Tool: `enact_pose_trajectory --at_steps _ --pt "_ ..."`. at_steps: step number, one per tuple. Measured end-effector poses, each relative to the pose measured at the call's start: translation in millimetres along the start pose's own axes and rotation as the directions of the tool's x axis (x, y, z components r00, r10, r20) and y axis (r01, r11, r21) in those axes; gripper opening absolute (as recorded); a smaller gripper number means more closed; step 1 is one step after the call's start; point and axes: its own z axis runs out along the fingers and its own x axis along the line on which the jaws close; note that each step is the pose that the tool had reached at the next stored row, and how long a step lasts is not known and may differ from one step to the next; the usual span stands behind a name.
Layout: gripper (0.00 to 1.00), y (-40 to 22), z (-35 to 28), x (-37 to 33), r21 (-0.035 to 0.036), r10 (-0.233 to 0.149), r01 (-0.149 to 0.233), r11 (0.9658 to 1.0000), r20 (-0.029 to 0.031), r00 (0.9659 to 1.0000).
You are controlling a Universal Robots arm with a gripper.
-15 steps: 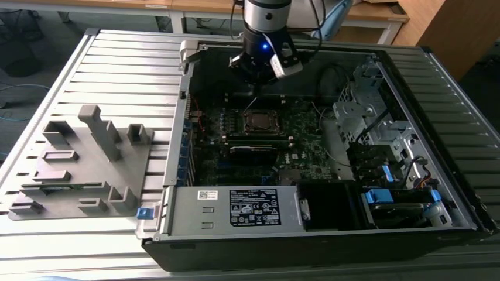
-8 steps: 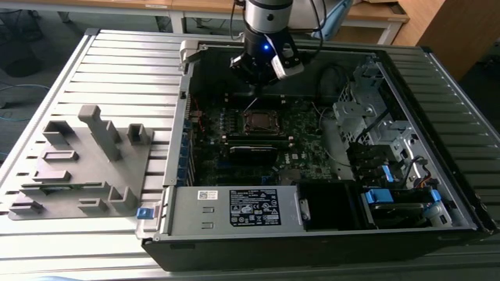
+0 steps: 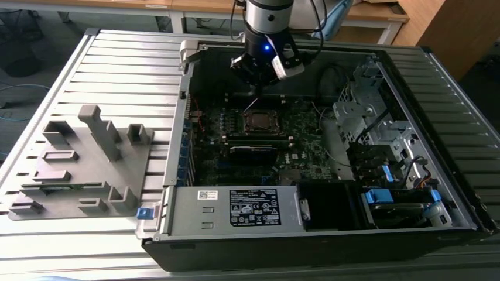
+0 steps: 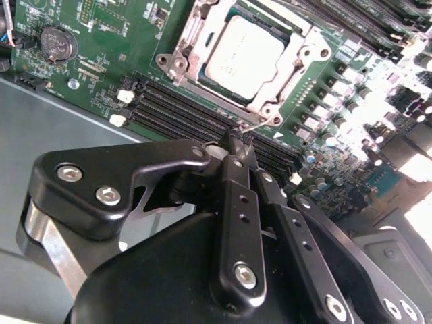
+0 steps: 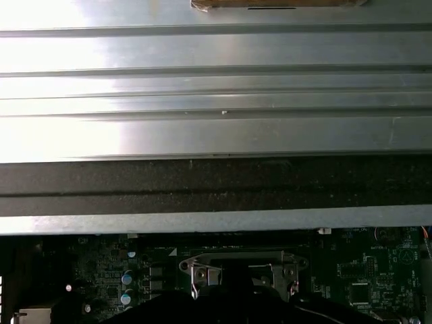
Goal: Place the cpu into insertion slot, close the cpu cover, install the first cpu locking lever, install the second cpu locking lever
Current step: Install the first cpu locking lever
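Observation:
The cpu (image 4: 243, 57), a dull silver square, lies in the insertion slot (image 3: 259, 121) on the motherboard. The cpu cover (image 4: 191, 50), a silvery frame with a window, lies flat over it; it also shows in the first wrist view (image 5: 202, 273). My gripper (image 4: 237, 140) hangs just above the board beside the socket (image 3: 256, 91), fingers pressed together. A thin wire locking lever (image 4: 260, 125) stands raised off the socket edge, its end at my fingertips. I cannot tell whether it is pinched or merely touched.
The open computer case (image 3: 180, 117) lies on a slatted metal table. A grey fixture block (image 3: 86, 170) sits at the exterior view's left. Power supply (image 3: 234, 211) and drive bays with blue clips (image 3: 390, 193) fill the near side. Black memory slots (image 4: 182, 111) run beside the socket.

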Motion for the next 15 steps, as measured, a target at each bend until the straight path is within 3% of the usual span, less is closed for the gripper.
enact_pose_trajectory --at_steps 15 --pt "0.11 -0.4 1.3 -5.8 0.0000 0.001 -0.001 1.0000 0.0000 1.0000"
